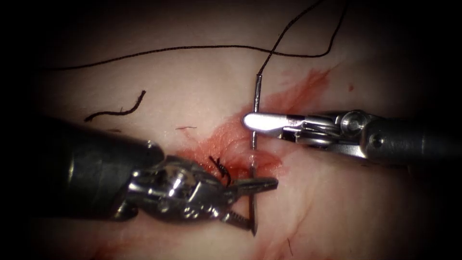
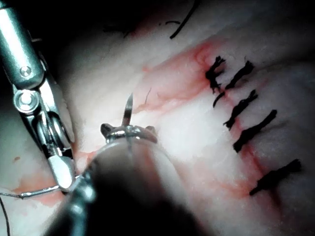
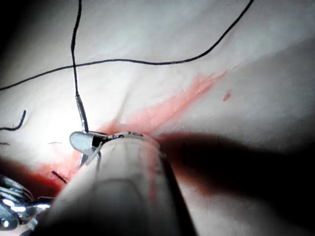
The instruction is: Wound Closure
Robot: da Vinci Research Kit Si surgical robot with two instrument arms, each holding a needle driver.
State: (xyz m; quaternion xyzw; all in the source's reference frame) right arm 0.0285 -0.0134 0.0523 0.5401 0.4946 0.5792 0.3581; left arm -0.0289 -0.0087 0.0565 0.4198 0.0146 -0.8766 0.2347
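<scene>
A: The left gripper (image 1: 257, 185) is open around the needle (image 1: 255, 144) close to its sharp tip.
B: The right gripper (image 1: 252, 121) squeezes it higher up. The needle stands over the red cut, thread (image 1: 192, 48) behind.

A bright light is falling on the middle of the endoscope view and fading to black at every edge. No wall, floor, window or furniture is showing within that dark rim. In both wrist views the light is glaring pale at the centre, with deep black shadow lying along the borders.
</scene>
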